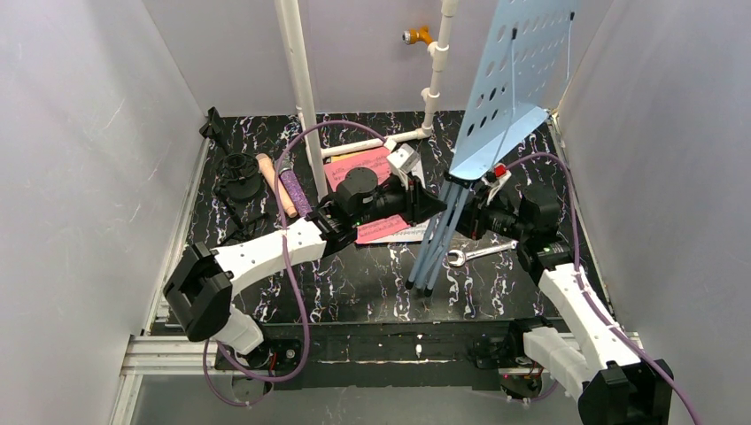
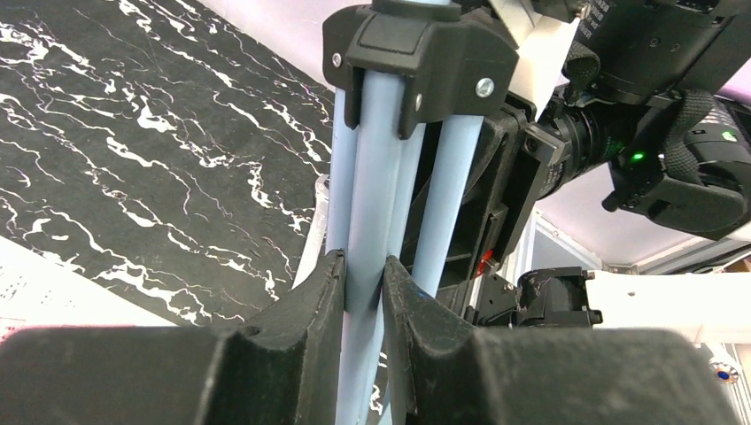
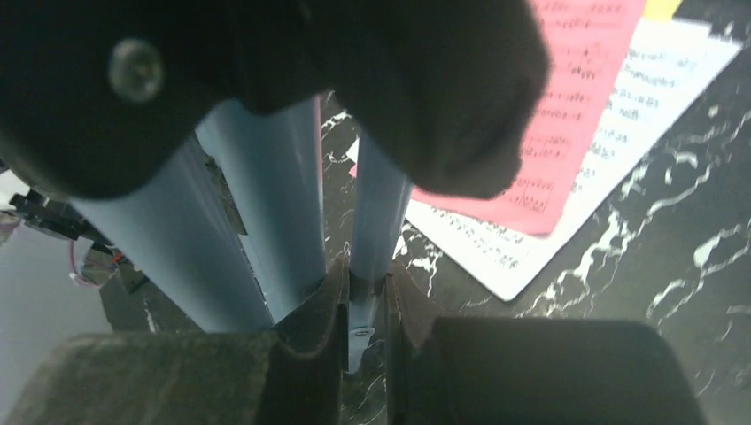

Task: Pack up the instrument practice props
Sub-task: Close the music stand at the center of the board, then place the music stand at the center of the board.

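Clamp state: left gripper (image 2: 363, 288) clenched on one light-blue tripod leg (image 2: 367, 177); right gripper (image 3: 365, 297) pinches a neighbouring strut (image 3: 376, 212) from the opposite side. Likely purpose: steadying the music rack (image 1: 509, 80), upright at centre-right of table (image 1: 354, 283), for folding. Sheet-music pages (image 1: 376, 173) lie just beside.

Sheet-music pages (image 3: 584, 88): print too small to read.

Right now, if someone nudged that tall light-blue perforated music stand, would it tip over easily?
Probably: its light-blue tube legs are folded close together, a narrow footing, while the wide perforated rack sits high, likely top-heavy. It looks stiff, not floppy.
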